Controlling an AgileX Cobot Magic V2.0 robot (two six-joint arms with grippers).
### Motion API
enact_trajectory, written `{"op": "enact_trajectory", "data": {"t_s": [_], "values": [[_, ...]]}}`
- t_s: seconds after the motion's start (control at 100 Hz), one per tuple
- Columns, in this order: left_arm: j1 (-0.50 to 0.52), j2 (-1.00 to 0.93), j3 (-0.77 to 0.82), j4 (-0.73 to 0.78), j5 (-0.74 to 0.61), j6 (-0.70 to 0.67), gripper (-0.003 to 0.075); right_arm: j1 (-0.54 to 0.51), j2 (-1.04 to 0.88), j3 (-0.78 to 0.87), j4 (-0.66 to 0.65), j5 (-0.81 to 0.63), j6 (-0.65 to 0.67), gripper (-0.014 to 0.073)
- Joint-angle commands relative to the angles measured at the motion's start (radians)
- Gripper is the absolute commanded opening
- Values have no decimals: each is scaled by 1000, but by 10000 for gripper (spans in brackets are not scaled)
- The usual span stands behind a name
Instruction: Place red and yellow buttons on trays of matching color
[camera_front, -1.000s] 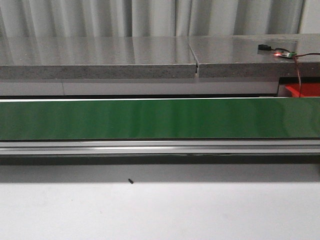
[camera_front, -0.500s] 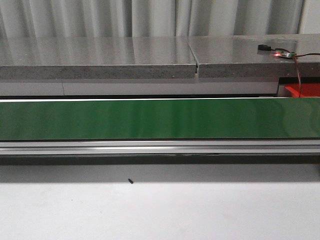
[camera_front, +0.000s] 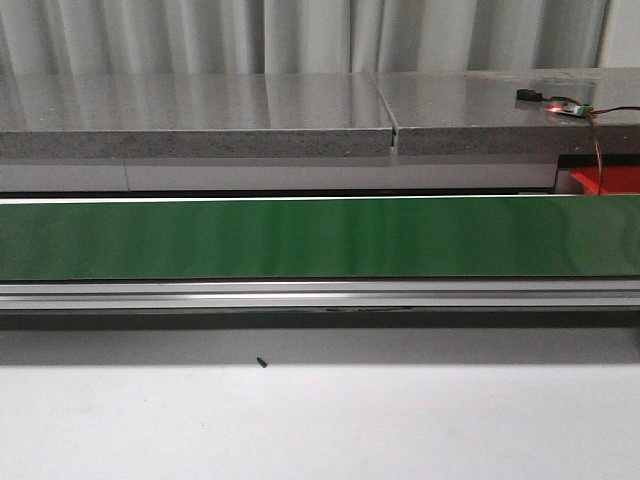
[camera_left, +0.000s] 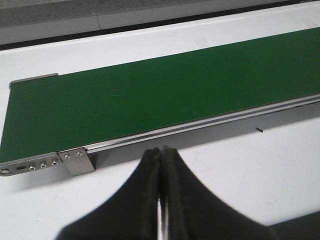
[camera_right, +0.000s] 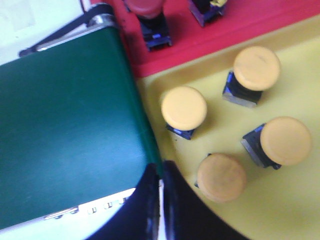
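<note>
Spanning the white table, a green conveyor belt lies bare; each gripper is pressed together.

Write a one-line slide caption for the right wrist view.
Shut right gripper above the green conveyor belt end, beside four yellow buttons on the yellow tray.

A long green conveyor belt in a silver metal frame runs across the white worktop, with a small dark speck lying just in front of it, a grey stone-look ledge behind, and a small lit circuit board with wires on that ledge's right end.
</note>
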Motion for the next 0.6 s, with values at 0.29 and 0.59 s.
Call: {"op": "enact_trajectory", "data": {"t_s": [0.29,0.59], "values": [[-8,7,-24,-21,-65,0,-19,198,-203,-20,-14,-58,-36,-116],[-8,7,-24,-21,-65,0,-19,275,-375,-20,-14,-56,-45,-116]]}}
